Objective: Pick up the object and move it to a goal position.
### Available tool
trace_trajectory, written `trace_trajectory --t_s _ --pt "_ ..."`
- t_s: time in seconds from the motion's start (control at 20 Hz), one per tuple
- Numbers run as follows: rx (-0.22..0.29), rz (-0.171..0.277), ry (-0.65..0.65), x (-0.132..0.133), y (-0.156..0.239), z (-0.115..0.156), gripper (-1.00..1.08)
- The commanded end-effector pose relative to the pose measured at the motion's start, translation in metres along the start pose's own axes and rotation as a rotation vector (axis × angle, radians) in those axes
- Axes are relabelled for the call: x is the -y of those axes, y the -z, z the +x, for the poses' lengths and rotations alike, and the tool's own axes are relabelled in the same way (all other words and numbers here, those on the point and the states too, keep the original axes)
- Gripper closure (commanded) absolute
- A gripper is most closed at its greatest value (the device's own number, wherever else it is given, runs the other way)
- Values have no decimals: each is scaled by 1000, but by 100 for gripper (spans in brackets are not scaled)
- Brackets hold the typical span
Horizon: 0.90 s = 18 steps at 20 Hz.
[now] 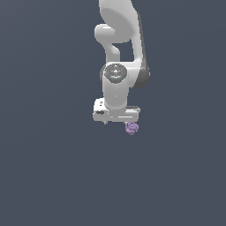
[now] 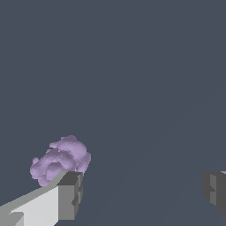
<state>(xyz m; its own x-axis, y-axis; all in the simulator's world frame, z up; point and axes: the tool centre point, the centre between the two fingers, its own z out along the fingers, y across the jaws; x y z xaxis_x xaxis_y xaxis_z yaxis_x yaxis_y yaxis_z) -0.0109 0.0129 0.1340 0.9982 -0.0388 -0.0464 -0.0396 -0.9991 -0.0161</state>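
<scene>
The object (image 1: 132, 128) is a small pale-purple lump with a knobbly, cauliflower-like surface made of many rounded bumps, matte and softly shaded. In the exterior view it lies just under the white pincer (image 1: 117, 122), at the end of the pincer toward the exterior view's right, and it is far smaller than the pincer's body. In the wrist view the object (image 2: 61, 160) sits just beside one finger (image 2: 70, 194), on that finger's outer side and not in the gap between the two; whether it touches the finger cannot be told. That finger has a blocky grey tip on a pale, flat-sided stem. The other finger (image 2: 215, 192) is a similar dark grey block at the far edge of the picture, so the pincer (image 2: 142, 193) stands wide apart and has hold of nothing.

The arm (image 1: 121, 48) is smooth glossy white with dark grey joint bands and a round grey cap on the wrist. The ground (image 1: 53, 176) is a plain, flat slate-blue surface without texture. No label or writing can be read anywhere.
</scene>
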Motion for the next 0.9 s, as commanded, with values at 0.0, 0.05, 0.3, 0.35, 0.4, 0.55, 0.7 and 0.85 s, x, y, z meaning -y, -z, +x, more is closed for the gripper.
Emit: trace_trajectory --t_s 0.0,0.05,0.3,0.35,0.4,0.55,0.7,0.85 --pt "-1 -1 -32 4 -1 -1 -92" --pt "-2 -1 -48 6 -2 -1 -92" --pt "-7 -2 -142 17 -6 -4 -92" --pt "-8 -3 -164 19 -7 -4 -92" --pt "-9 -3 -186 22 -8 -5 -92" --pt "-13 -3 -253 29 -11 -7 -92" --pt "-17 -4 -319 37 -14 -9 -92" --pt "-20 -4 -386 44 -16 -11 -92"
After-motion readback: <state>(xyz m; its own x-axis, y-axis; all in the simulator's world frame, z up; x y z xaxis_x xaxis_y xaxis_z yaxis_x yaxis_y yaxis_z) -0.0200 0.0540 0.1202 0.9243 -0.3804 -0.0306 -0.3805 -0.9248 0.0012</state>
